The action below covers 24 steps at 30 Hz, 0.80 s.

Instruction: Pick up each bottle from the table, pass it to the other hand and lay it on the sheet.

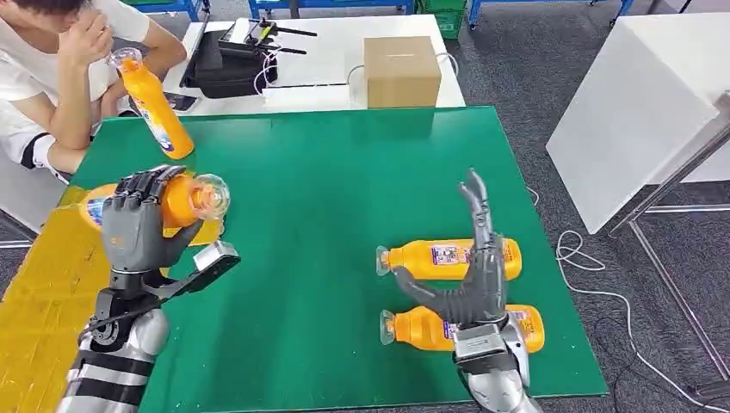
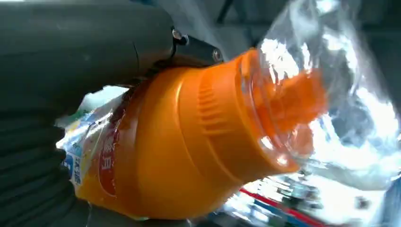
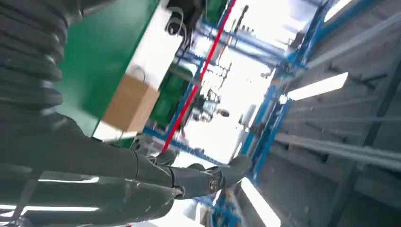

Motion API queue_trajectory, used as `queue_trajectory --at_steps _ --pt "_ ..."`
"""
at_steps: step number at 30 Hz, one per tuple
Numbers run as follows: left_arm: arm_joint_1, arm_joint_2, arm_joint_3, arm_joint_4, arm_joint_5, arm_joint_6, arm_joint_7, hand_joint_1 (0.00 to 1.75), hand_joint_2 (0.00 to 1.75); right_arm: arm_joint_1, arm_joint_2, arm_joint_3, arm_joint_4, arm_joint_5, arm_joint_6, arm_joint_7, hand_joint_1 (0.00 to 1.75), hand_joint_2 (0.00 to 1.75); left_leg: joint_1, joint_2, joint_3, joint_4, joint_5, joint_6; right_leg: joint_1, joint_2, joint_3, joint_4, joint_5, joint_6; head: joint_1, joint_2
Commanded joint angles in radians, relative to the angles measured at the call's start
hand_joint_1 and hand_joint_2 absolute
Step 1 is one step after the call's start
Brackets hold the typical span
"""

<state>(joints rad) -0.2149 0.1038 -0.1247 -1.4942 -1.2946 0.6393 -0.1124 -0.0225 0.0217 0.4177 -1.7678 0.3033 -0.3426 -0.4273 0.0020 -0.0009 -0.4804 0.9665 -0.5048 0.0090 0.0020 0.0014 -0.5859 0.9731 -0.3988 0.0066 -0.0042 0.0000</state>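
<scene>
Now an orange plastic bottle (image 1: 185,200) is gripped by the left hand (image 1: 138,219), cap toward three o'clock, facing the spread, empty right hand (image 1: 469,275)

Orange bottles (image 1: 449,257) (clear caps), green table (image 1: 327,198).

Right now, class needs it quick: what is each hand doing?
Left hand: holding an orange bottle.
Right hand: open, fingers spread, holding nothing.
</scene>
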Motion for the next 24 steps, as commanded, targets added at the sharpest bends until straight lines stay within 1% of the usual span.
queue_trajectory --at_steps 1,2,4,8,9,11,13,17,20,23,24 --pt "-0.156 0.154 -0.089 0.415 -0.276 -0.081 0.18 1.75 1.75 0.008 -0.045 -0.137 0.008 0.038 0.02 0.023 0.0 1.75 0.0 -0.003 0.002 -0.001 0.001 0.0 0.0 -0.003 0.003 -0.001 0.0 0.001 0.0 0.0" --pt "-0.168 0.153 -0.093 0.457 -0.276 -0.076 0.183 1.75 1.75 0.007 -0.042 -0.136 0.012 0.039 0.021 0.021 0.0 1.75 0.002 -0.003 0.005 -0.002 0.001 -0.001 0.002 -0.004 0.006 -0.004 0.001 0.001 0.0 0.0" --pt "-0.195 0.154 -0.091 0.529 -0.264 -0.092 0.183 1.75 1.75 0.005 -0.039 -0.134 0.013 0.039 0.017 0.019 0.0 1.75 0.001 -0.003 0.003 -0.002 0.001 -0.001 0.001 -0.004 0.005 -0.003 0.0 0.001 0.0 0.0" --pt "-0.246 0.154 -0.03 0.701 -0.184 -0.093 0.171 1.75 1.75 0.003 -0.048 -0.129 0.017 0.042 0.013 0.019 0.0 1.75 0.001 0.0 0.003 -0.001 0.0 -0.001 0.001 -0.002 0.004 -0.002 0.0 0.001 0.0 0.0" --pt "-0.255 0.162 -0.023 0.74 -0.167 -0.063 0.147 1.75 1.75 0.002 -0.049 -0.129 0.02 0.043 0.011 0.019 0.0 1.75 0.001 0.0 0.004 -0.002 0.0 -0.001 0.001 -0.002 0.005 -0.002 0.0 0.001 0.0 0.0" --pt "-0.265 0.169 0.004 0.8 -0.143 -0.059 0.139 1.75 1.75 0.003 -0.05 -0.13 0.027 0.043 0.01 0.02 0.0 1.75 0.001 0.001 0.004 -0.002 0.0 -0.001 0.001 0.0 0.005 -0.002 0.0 0.001 0.0 0.0" --pt "-0.272 0.17 0.056 0.862 -0.079 -0.042 0.102 1.75 1.75 0.005 -0.048 -0.134 0.036 0.042 0.006 0.02 0.0 1.75 0.001 0.003 0.004 -0.002 0.0 -0.001 0.001 0.001 0.004 -0.001 0.0 0.001 0.0 0.0" --pt "-0.259 0.17 0.076 0.872 -0.057 -0.024 0.09 1.75 1.75 0.006 -0.049 -0.137 0.041 0.042 0.004 0.02 0.0 1.75 0.002 0.003 0.005 -0.002 -0.001 -0.001 0.002 0.001 0.006 -0.003 0.0 0.001 0.0 0.0" --pt "-0.233 0.147 0.108 0.855 -0.008 0.0 0.041 1.75 1.75 0.011 -0.05 -0.153 0.04 0.031 0.002 0.023 0.0 1.75 0.001 0.002 0.003 -0.001 0.0 -0.001 0.001 0.0 0.004 -0.002 0.0 0.001 0.0 0.0" --pt "-0.228 0.139 0.107 0.853 -0.009 0.005 0.043 1.75 1.75 0.011 -0.052 -0.155 0.039 0.03 0.003 0.022 0.0 1.75 0.0 0.001 0.001 -0.001 0.0 0.0 0.0 -0.001 0.002 -0.001 0.0 0.001 0.0 0.0" --pt "-0.228 0.139 0.107 0.853 -0.009 0.005 0.043 1.75 1.75 0.011 -0.052 -0.155 0.039 0.03 0.003 0.022 0.0 1.75 0.001 0.001 0.003 -0.001 0.0 0.0 0.001 -0.001 0.004 -0.002 0.0 0.001 0.0 0.0"
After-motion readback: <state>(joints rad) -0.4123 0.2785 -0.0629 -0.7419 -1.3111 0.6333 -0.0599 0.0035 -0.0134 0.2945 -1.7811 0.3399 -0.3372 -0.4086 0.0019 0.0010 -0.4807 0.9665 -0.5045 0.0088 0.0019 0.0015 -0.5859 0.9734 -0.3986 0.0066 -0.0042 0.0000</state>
